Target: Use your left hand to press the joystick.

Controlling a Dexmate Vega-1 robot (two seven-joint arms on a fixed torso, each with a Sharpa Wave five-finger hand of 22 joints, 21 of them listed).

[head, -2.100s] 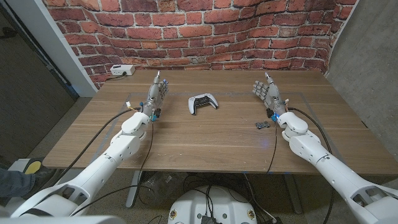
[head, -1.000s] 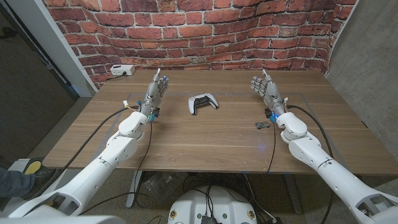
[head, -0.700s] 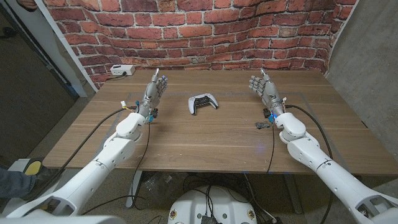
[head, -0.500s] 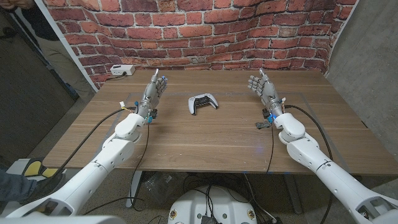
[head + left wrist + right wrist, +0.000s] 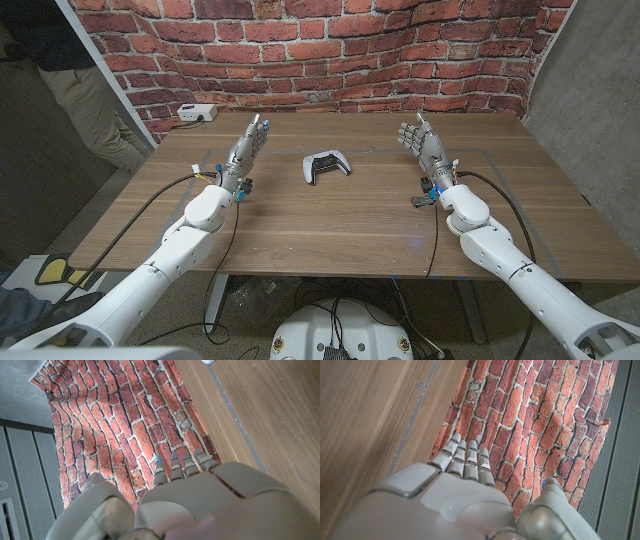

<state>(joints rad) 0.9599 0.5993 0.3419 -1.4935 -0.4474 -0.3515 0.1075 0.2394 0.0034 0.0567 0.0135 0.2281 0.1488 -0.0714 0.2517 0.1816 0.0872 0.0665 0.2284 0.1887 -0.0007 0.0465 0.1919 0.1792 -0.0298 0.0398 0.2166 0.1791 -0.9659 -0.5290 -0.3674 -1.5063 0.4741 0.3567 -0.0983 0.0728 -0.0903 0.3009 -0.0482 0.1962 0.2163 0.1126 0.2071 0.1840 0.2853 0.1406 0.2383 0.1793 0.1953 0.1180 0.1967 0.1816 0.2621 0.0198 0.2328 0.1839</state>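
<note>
A white and black game controller lies on the wooden table, a little behind its middle, with its joysticks facing up. My left hand is raised over the table to the left of the controller, fingers stretched out and apart, holding nothing. My right hand is raised the same way to the right of the controller, empty too. In the left wrist view the palm side of my left hand points its fingers at the brick wall. The right wrist view shows my right hand likewise.
A small dark object lies on the table by my right wrist. A white box with a cable sits at the back left corner. A brick wall stands behind the table. A person stands at the far left.
Both hands have risen a little and drifted slightly to the left, still empty. A person has walked into view at the left edge. The controller has not moved.
</note>
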